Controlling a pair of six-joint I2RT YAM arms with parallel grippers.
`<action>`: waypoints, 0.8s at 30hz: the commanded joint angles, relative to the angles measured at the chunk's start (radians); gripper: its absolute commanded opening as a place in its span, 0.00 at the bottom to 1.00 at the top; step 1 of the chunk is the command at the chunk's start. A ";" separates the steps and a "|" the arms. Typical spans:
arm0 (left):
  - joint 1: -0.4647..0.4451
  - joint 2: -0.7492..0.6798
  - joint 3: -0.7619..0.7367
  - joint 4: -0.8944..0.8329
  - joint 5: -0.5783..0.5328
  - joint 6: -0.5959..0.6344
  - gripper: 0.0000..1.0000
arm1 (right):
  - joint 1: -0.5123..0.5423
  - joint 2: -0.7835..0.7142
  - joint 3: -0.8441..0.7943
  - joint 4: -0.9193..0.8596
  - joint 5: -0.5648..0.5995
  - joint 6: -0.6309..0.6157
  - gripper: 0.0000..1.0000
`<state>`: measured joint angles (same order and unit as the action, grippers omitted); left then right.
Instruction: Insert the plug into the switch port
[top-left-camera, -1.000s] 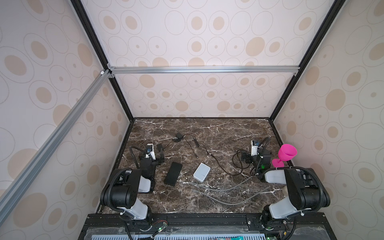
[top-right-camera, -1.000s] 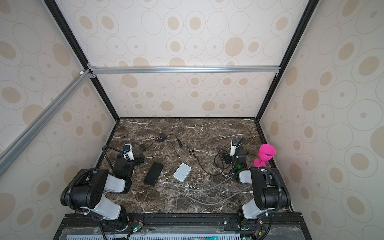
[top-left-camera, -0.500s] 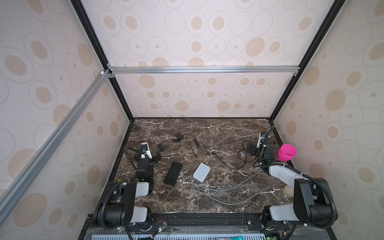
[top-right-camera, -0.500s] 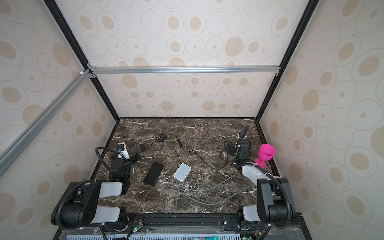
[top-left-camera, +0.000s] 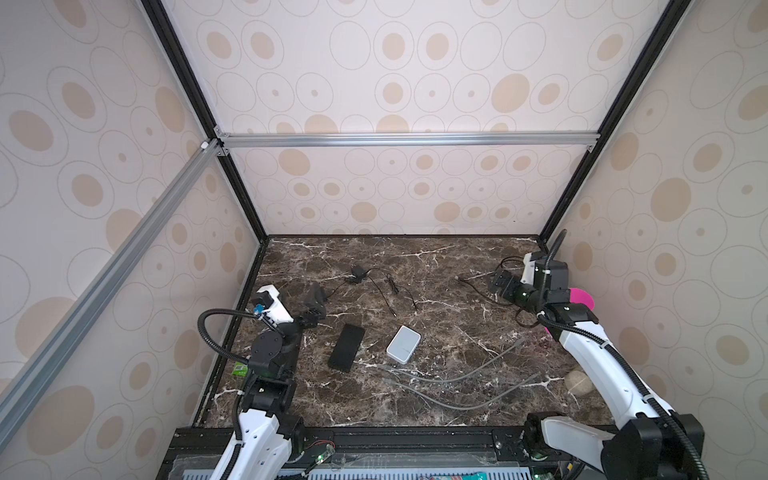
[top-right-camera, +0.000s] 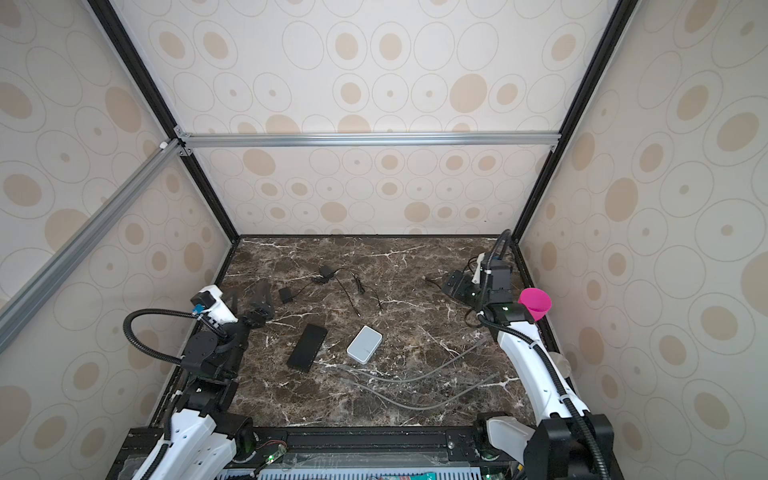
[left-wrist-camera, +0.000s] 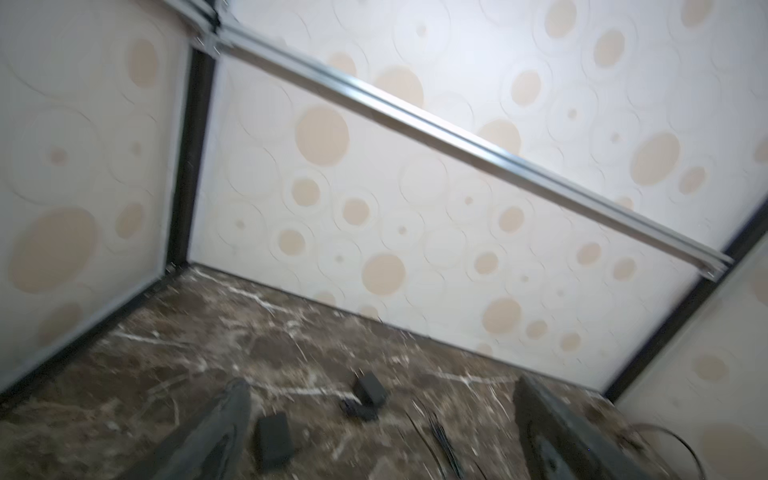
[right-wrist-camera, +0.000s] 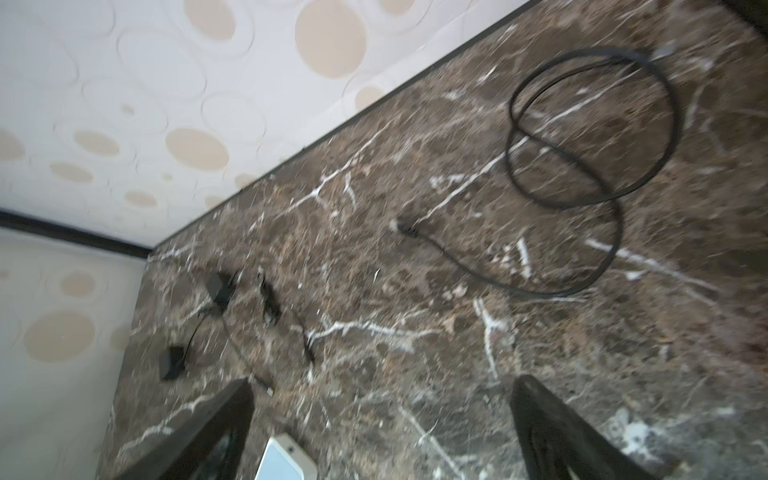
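Observation:
The switch, a small white box (top-left-camera: 403, 345) (top-right-camera: 364, 344), lies mid-table; one corner of it (right-wrist-camera: 282, 459) shows in the right wrist view. Two grey cables (top-left-camera: 453, 378) (top-right-camera: 415, 379) lie in front of it, one with a pale plug end (top-left-camera: 521, 341). A black cable's plug (top-left-camera: 459, 279) (right-wrist-camera: 405, 228) lies near my right gripper (top-left-camera: 500, 282) (top-right-camera: 455, 284) (right-wrist-camera: 383, 384), which is open, empty and at the back right. My left gripper (top-left-camera: 312, 305) (top-right-camera: 249, 301) (left-wrist-camera: 382, 399) is open and empty at the left, above the table.
A black flat slab (top-left-camera: 346, 347) lies left of the switch. A black adapter (top-left-camera: 356, 272) (left-wrist-camera: 370, 388), thin wires and a small black block (top-right-camera: 285, 295) (left-wrist-camera: 272, 434) sit at the back left. A pink cup (top-left-camera: 582, 297) and a beige ball (top-left-camera: 575, 382) stand by the right wall.
Both arms have unfolded from beside their bases and reached out over the table. The right gripper went to the back right, the left one stayed at the left. Both stayed open.

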<state>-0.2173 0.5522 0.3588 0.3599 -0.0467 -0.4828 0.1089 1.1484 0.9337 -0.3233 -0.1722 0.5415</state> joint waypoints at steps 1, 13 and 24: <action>-0.106 -0.004 0.080 -0.307 0.065 -0.074 0.98 | 0.143 -0.016 0.093 -0.180 -0.046 -0.056 1.00; -0.149 -0.037 0.035 -0.481 -0.012 -0.226 0.98 | 0.409 -0.062 -0.003 -0.288 -0.007 -0.051 0.99; -0.143 0.075 0.085 -0.579 0.085 -0.162 0.98 | 0.636 -0.027 -0.195 -0.164 0.095 0.048 0.95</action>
<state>-0.3618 0.5869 0.3828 -0.1612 -0.0032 -0.6819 0.7280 1.0927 0.7380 -0.5251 -0.1257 0.5564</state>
